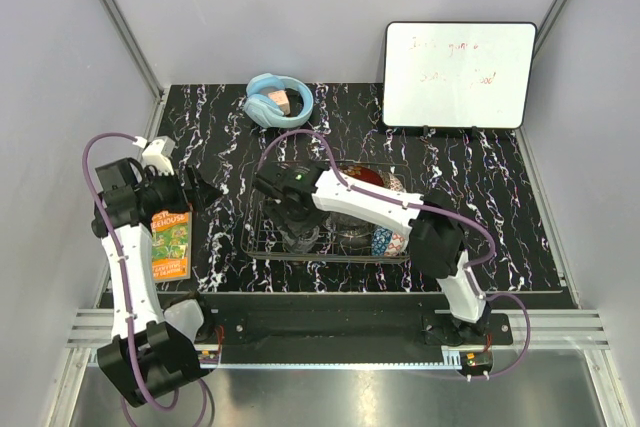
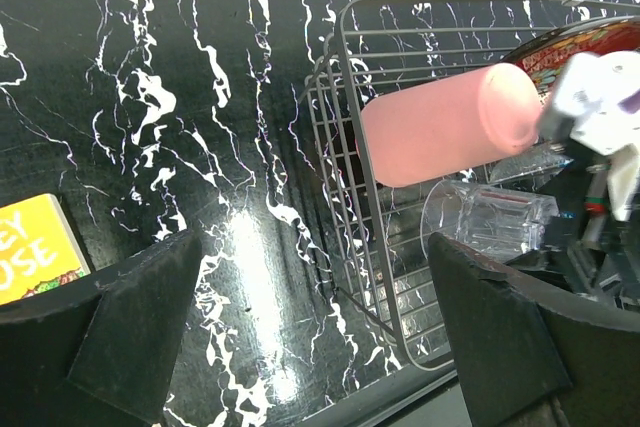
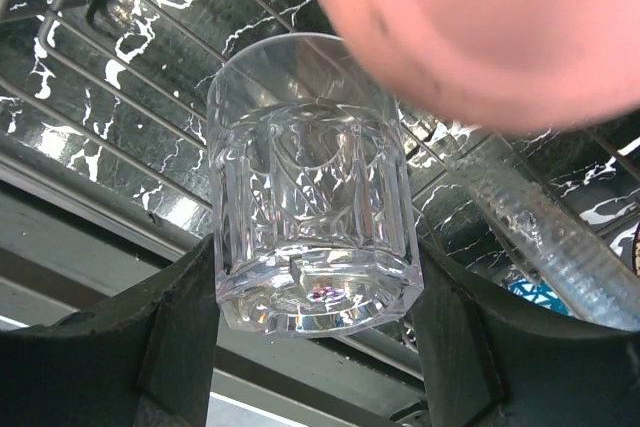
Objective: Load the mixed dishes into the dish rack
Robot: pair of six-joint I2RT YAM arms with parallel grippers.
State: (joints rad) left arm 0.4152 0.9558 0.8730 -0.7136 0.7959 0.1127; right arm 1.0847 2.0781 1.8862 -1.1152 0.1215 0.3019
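The chrome wire dish rack [image 1: 262, 243] stands mid-table. In the left wrist view the salmon-pink cup [image 2: 450, 122] lies on its side in the rack [image 2: 340, 77], and the red lacquer dish [image 2: 590, 42] is behind it. My right gripper [image 3: 315, 307] is shut on the clear glass tumbler [image 3: 310, 197], held mouth-away over the rack's wires, under the pink cup [image 3: 480, 27]. The glass bowl's rim [image 3: 540, 237] is beside it. The blue patterned bowl [image 1: 385, 242] sits in the rack's front right. My left gripper [image 2: 315, 287] is open and empty, just left of the rack.
An orange book [image 1: 172, 242] lies under the left arm at the table's left front. Light blue headphones [image 1: 278, 100] lie at the back. A whiteboard [image 1: 460, 75] stands at the back right. The right arm [image 1: 360, 197] stretches across the rack.
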